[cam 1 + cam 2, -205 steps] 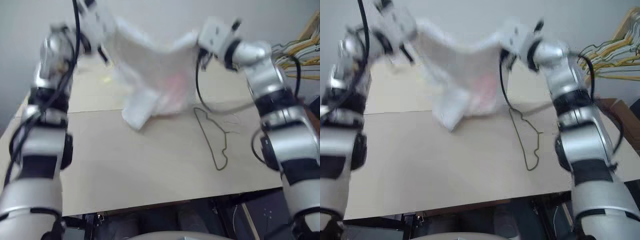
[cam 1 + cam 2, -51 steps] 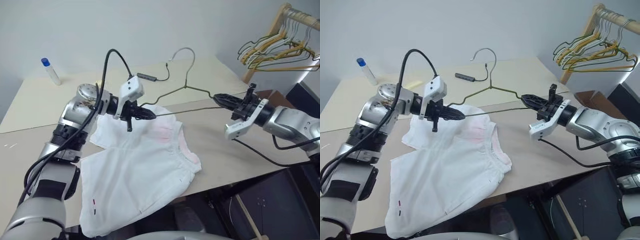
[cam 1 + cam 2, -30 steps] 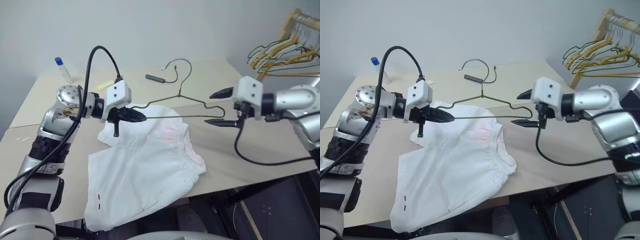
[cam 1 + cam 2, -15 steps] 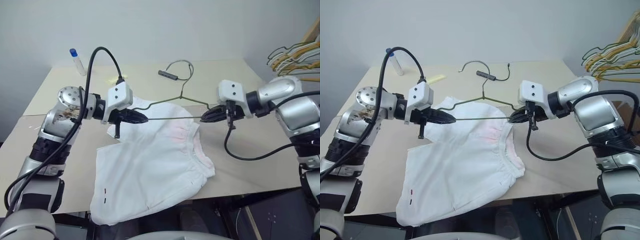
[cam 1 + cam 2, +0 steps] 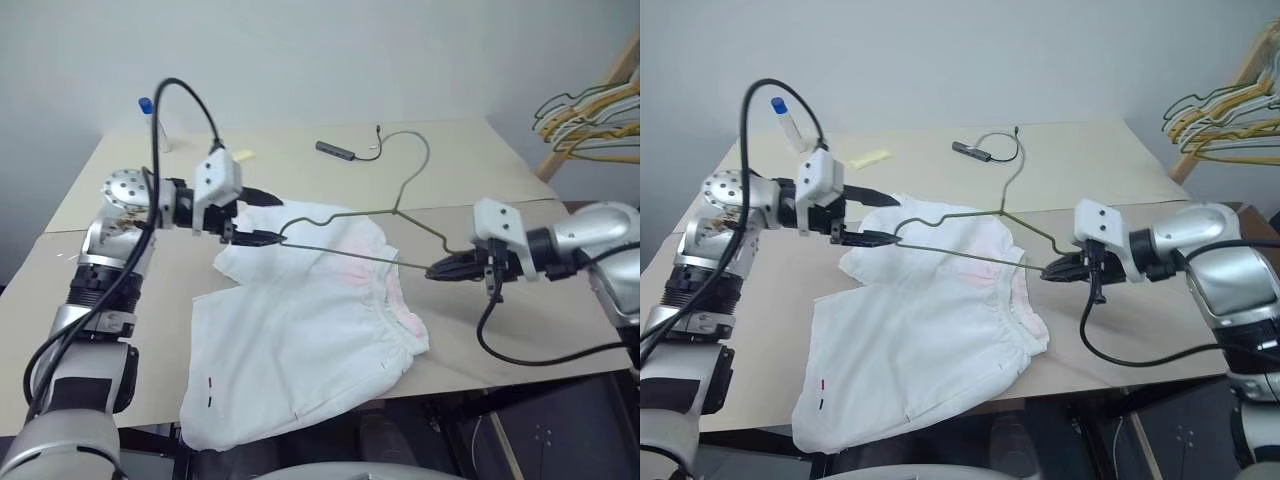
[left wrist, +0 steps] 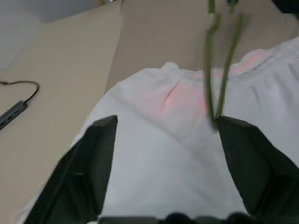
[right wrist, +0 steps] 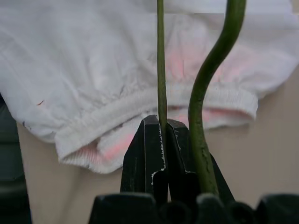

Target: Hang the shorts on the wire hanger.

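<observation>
The white cloth shorts [image 5: 310, 325], soft and rumpled, lie flat on the smooth pale beige worktop [image 5: 480, 170], one leg hanging over its near edge. Their gathered elastic waistband [image 7: 154, 109] is ribbed and puckered, tinted pink on the inside, and small red and dark marks [image 5: 209, 391] sit near one leg hem.

Above the shorts the thin olive-brown wire hanger [image 5: 395, 213] is held in the air (clear of the cloth), its triangular body slanting across the waistband and its rounded hook pointing up and away. The right pincer [image 7: 161, 140] is pressed together on the hanger's straight bottom wire at the corner nearest it; the kinked shoulder wire passes just beside its black fingers. The left pincer [image 6: 163, 135] stands spread, its two blunt black fingers [image 6: 243, 154] wide apart, with the hanger's opposite bent corner touching the inner tip of one finger.

On the far side of the worktop lie a slim dark cable with a plug [image 5: 345, 151] and a small blue-capped clear bottle [image 5: 788, 122]. Bunched yellow and grey wire hangers [image 5: 590, 115] hang on a wooden rack beside the worktop.
</observation>
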### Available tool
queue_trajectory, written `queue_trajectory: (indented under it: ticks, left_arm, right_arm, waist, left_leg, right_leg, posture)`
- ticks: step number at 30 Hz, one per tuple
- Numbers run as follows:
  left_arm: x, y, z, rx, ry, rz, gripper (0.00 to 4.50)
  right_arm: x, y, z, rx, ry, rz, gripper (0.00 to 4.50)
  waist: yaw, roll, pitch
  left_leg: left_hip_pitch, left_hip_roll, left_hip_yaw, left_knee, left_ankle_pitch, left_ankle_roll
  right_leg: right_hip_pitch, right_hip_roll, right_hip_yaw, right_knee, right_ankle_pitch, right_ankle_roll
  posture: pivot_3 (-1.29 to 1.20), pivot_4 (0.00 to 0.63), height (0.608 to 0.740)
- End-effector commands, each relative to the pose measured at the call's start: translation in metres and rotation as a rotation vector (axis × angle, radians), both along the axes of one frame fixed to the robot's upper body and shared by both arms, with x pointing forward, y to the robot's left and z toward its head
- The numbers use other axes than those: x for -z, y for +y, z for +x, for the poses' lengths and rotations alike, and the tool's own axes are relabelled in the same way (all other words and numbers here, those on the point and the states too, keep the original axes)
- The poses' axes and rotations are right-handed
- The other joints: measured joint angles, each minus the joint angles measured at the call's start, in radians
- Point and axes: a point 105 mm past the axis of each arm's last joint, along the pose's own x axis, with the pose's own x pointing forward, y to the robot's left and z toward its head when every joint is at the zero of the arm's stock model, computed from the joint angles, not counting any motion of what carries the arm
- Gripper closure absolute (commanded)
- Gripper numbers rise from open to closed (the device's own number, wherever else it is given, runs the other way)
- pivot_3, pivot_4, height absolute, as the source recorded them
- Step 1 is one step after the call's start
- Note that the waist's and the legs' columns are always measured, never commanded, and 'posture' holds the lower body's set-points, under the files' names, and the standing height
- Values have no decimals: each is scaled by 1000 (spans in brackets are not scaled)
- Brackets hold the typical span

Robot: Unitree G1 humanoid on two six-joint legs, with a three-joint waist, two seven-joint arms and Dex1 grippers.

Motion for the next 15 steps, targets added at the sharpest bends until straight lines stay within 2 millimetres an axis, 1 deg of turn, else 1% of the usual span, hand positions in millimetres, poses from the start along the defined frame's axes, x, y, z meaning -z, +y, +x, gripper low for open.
queue_trajectory:
  ticks: [1,4,7,9,11,13,15]
  left_arm:
    - [-20,16,-1,-32,-79,-56,27]
    - [-25,13,-12,-10,-103,-94,27]
    - [-23,3,-25,7,-100,-118,27]
    - [-20,-3,-40,51,-77,-132,27]
    - [-17,-8,-51,71,-59,-139,27]
    - [-15,-10,-56,65,-47,-146,27]
    - [-14,-10,-59,55,-36,-153,27]
  right_arm:
    - [-5,-23,-6,194,53,84,4500]
    - [11,-44,-19,369,186,154,4500]
    - [30,-58,-34,516,340,215,4500]
    - [47,-64,-48,583,446,216,4500]
    - [62,-66,-59,629,520,209,4500]
    - [68,-66,-65,646,549,217,4500]
    - [71,-69,-65,682,560,247,4500]
  waist:
    - [-3,0,0]
    - [-4,0,0]
    - [1,0,0]
    - [2,0,0]
    - [4,0,-1]
    - [4,1,-1]
    - [3,2,-2]
  left_leg:
    - [0,0,0,0,0,0]
    - [0,0,0,0,0,0]
    - [1,1,0,0,0,0]
    - [2,1,0,0,0,0]
    - [3,1,0,0,0,0]
    - [3,1,1,0,0,0]
    - [4,1,1,0,0,0]
  right_leg:
    - [0,0,0,0,0,0]
    - [0,0,1,0,0,0]
    - [1,0,1,0,0,0]
    - [2,0,1,0,0,0]
    - [3,0,1,0,0,0]
    - [3,0,2,-1,0,0]
    - [4,1,2,0,0,0]
  posture:
    - [-181,0,740]
    - [-177,0,740]
    - [-174,0,740]
    - [-167,0,740]
    - [-165,0,740]
    - [-160,0,740]
    - [-150,0,740]
